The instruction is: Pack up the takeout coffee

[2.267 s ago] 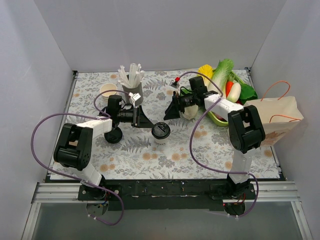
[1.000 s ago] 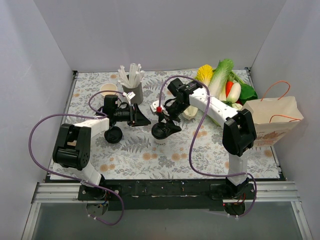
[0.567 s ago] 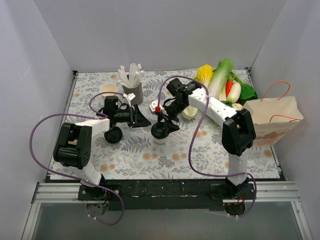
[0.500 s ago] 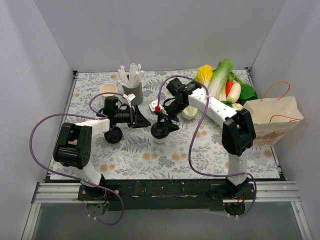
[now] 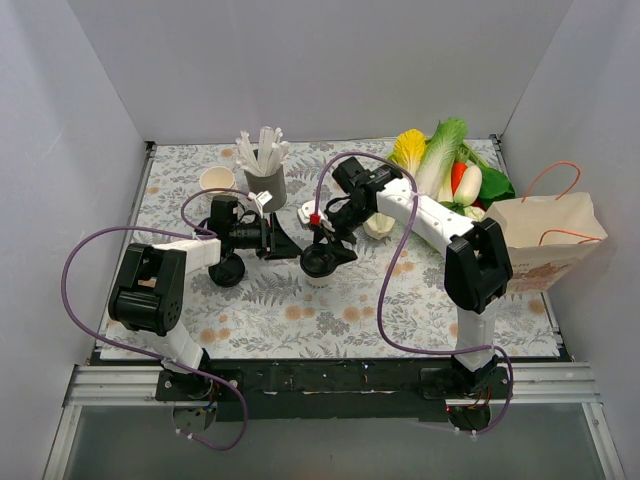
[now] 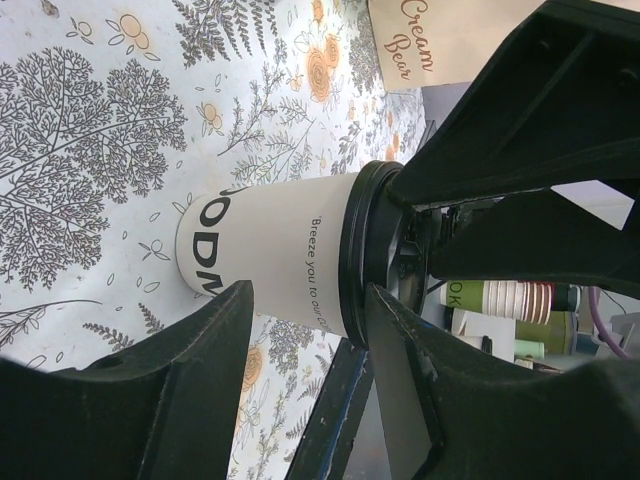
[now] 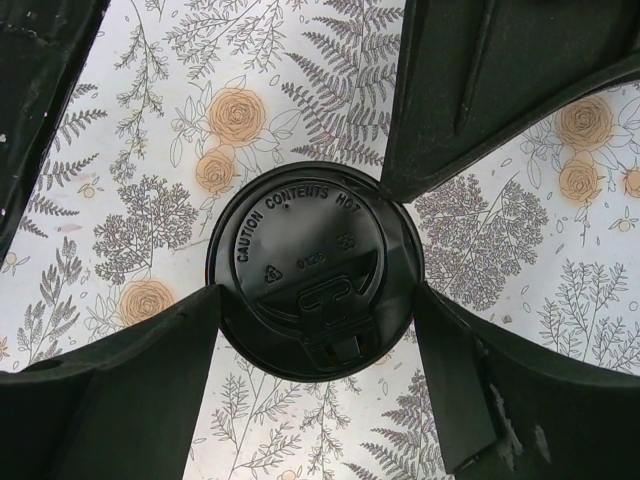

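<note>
The takeout coffee [image 5: 320, 264], a cream paper cup with a black lid, stands on the floral mat near the middle. My right gripper [image 5: 323, 252] reaches down to it at a slant. In the right wrist view the lid [image 7: 315, 268] fills the gap, and both fingers [image 7: 110, 390] touch its rim on opposite sides. My left gripper [image 5: 291, 243] is open and level with the cup, just to its left. In the left wrist view the cup wall [image 6: 275, 250] lies just past my left gripper [image 6: 308, 290], one fingertip close to the lid rim.
A brown paper bag [image 5: 552, 238] stands open at the right edge. A basket of vegetables [image 5: 455, 170] is at the back right. A grey holder of straws [image 5: 264, 182], a stack of lidless cups [image 5: 217, 180] and a loose black lid [image 5: 228, 270] are on the left.
My right arm swung from the back right to above the coffee and came down around its lid. My left gripper sank slightly. The cup stayed put.
</note>
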Robot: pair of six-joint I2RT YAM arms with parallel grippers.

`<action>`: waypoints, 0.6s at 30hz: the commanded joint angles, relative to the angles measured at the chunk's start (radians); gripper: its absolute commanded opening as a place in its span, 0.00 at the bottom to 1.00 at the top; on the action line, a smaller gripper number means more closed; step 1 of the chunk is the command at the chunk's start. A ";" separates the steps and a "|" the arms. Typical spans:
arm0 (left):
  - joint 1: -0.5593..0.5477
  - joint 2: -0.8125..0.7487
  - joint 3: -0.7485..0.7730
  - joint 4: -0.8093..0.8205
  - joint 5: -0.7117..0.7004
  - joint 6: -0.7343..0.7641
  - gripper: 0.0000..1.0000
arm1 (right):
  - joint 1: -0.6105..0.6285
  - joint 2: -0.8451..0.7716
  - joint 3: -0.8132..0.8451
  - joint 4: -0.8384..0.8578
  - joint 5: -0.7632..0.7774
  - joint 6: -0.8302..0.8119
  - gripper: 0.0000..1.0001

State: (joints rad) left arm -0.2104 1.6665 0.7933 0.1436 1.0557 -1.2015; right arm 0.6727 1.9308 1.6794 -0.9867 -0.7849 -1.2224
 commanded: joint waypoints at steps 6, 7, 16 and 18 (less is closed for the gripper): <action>-0.018 0.013 -0.005 0.016 0.006 0.013 0.47 | 0.021 -0.018 -0.047 -0.007 -0.016 -0.012 0.95; -0.018 0.015 -0.003 0.016 0.004 0.014 0.47 | 0.022 -0.016 -0.049 -0.007 -0.014 -0.012 0.95; -0.020 0.024 -0.002 0.011 0.001 0.016 0.47 | 0.027 -0.010 -0.078 0.025 0.010 -0.006 0.83; -0.021 0.026 -0.002 0.010 0.000 0.017 0.47 | 0.028 -0.012 -0.104 0.045 0.024 -0.005 0.79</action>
State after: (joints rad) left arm -0.2218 1.6798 0.7933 0.1574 1.0695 -1.2030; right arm 0.6876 1.9205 1.6371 -0.9577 -0.8001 -1.2285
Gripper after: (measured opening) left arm 0.476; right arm 0.869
